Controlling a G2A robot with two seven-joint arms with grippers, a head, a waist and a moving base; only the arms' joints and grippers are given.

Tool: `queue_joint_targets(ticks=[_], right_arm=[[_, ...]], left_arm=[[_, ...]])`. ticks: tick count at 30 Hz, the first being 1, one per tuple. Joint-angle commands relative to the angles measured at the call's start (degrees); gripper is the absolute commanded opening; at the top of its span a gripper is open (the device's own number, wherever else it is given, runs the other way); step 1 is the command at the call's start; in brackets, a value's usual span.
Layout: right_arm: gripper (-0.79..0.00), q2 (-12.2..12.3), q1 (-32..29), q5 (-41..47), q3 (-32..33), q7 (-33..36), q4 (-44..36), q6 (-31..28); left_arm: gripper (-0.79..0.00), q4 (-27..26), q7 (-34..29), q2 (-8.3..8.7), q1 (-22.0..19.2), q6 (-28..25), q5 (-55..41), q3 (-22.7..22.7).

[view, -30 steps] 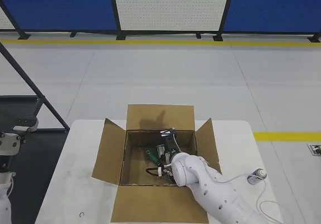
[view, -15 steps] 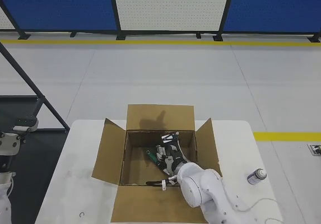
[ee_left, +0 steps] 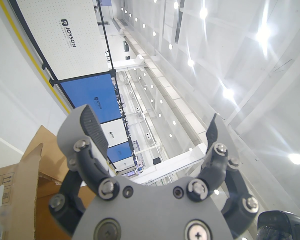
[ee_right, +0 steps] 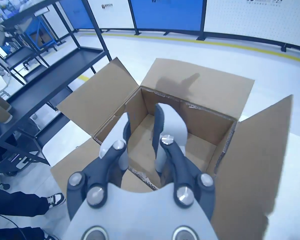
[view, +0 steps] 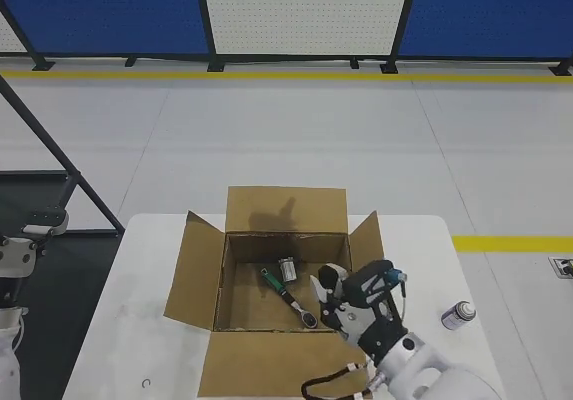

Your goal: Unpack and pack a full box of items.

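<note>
— How far along do we think we are with the box (view: pixel 286 208)?

— We judge the unpacking well on but not finished. The box stands open on the table (view: pixel 146 330) with its flaps folded out. We see two things on its floor. A wrench (view: pixel 286 294) with a green handle slants across the middle. A small silver piece (view: pixel 288 268) lies just beside the wrench's handle end, near the back wall.

— And what do we have outside?

— One can (view: pixel 456 315), upright on the table to the right of the box and well apart from it.

— Are we holding anything?

— No. Our right pincer (ee_right: pixel 143 117) hangs above the near right part of the box. Its fingers are a little apart and bare cardboard shows through the gap, so we call it released and empty. Our left pincer (ee_left: pixel 150 116) points up toward the ceiling lights, spread wide, with nothing in it.

— So what is left for us?

— By our reckoning, the wrench and the silver piece have to come out, and then comes the whole packing half, with everything going back in. From one moment alone we cannot be sure which half this is.
</note>
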Motion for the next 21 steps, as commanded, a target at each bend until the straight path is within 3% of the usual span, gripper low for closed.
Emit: queue_joint_targets(ticks=[1, 13, 16, 17, 19, 21], right_arm=[[-0.785, 0.3, -3.3, 0.5, 3.7, -1.6, -2.7, 0.3], [-0.785, 0.6, -21.0, 7.4, 26.3, -13.0, -5.2, 9.2], [-0.4, 0.5, -25.3, 10.7, 32.0, -13.3, -5.2, 10.5], [0.0, 0.6, -26.8, 11.8, 33.8, -12.3, -5.2, 10.5], [0.0, 0.8, -29.1, 13.5, 37.2, -6.1, -5.2, 9.1], [0.0, 0.8, -29.2, 13.7, 38.0, -5.6, -5.2, 9.7]], left_arm=[[0.0, 0.0, 0.0, 0.0, 0.0, 0.0, 0.0, 0.0], [0.0, 0.0, 0.0, 0.0, 0.0, 0.0, 0.0, 0.0], [0.0, 0.0, 0.0, 0.0, 0.0, 0.0, 0.0, 0.0], [0.0, 0.0, 0.0, 0.0, 0.0, 0.0, 0.0, 0.0], [0.0, 0.0, 0.0, 0.0, 0.0, 0.0, 0.0, 0.0], [0.0, 0.0, 0.0, 0.0, 0.0, 0.0, 0.0, 0.0]])
